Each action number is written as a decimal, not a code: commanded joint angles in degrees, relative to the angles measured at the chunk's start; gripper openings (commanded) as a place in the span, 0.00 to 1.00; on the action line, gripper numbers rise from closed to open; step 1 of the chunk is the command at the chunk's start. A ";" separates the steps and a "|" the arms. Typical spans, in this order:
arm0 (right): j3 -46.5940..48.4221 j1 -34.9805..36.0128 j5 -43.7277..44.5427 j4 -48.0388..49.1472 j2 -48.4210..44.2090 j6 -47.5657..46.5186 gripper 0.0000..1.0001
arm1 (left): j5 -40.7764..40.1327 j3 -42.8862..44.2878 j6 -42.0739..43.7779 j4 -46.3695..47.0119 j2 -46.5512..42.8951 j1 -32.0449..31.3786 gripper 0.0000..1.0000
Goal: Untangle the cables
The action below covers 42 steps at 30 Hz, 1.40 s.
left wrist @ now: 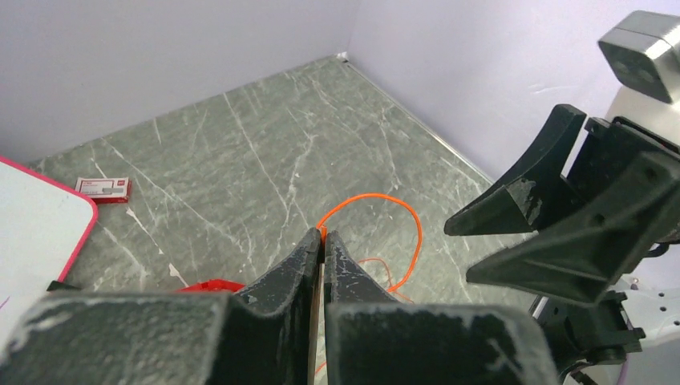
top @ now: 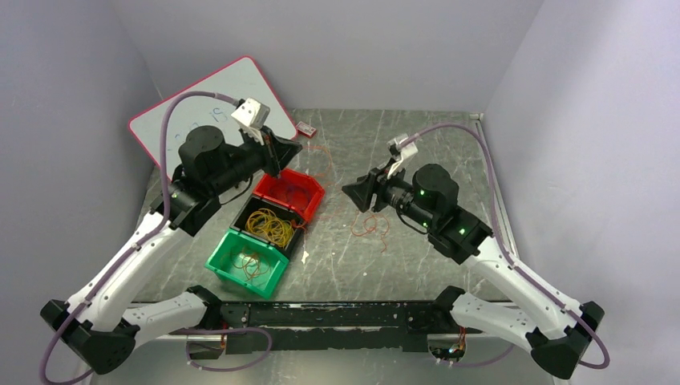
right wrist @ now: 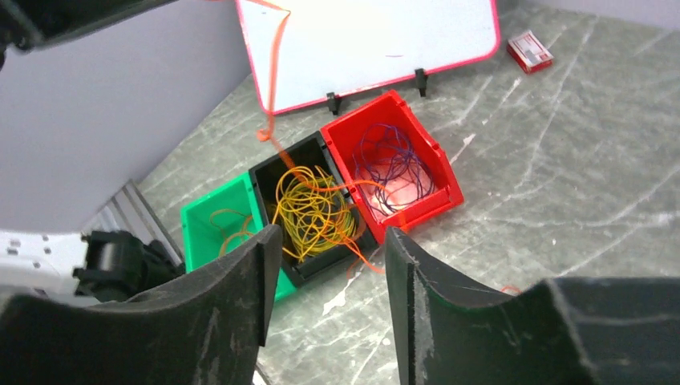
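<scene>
My left gripper (top: 290, 152) is raised above the red bin (top: 309, 200) and shut on a thin orange cable loop (left wrist: 413, 233), pinched at the fingertips (left wrist: 313, 245). In the right wrist view the same orange cable (right wrist: 275, 72) hangs down towards the black bin (right wrist: 265, 172). A small reddish-orange tangle (top: 370, 224) lies on the table under my right arm. My right gripper (top: 353, 192) is open and empty, raised and facing the bins; its jaws (right wrist: 329, 241) stand wide apart. Yellow cables (right wrist: 313, 212) fill the black bin, orange ones (top: 250, 263) lie in the green bin, and purple ones (right wrist: 393, 160) in the red bin.
A pink-edged whiteboard (top: 208, 104) leans at the back left. A small red box (top: 305, 127) lies beside it. Grey walls enclose the table on three sides. The three bins stand in a diagonal row at centre left.
</scene>
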 commanded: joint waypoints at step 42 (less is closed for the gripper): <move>-13.29 0.29 -5.34 38.25 6.21 -12.63 0.09 | -2.45 15.91 0.54 -9.78 1.05 -0.29 0.07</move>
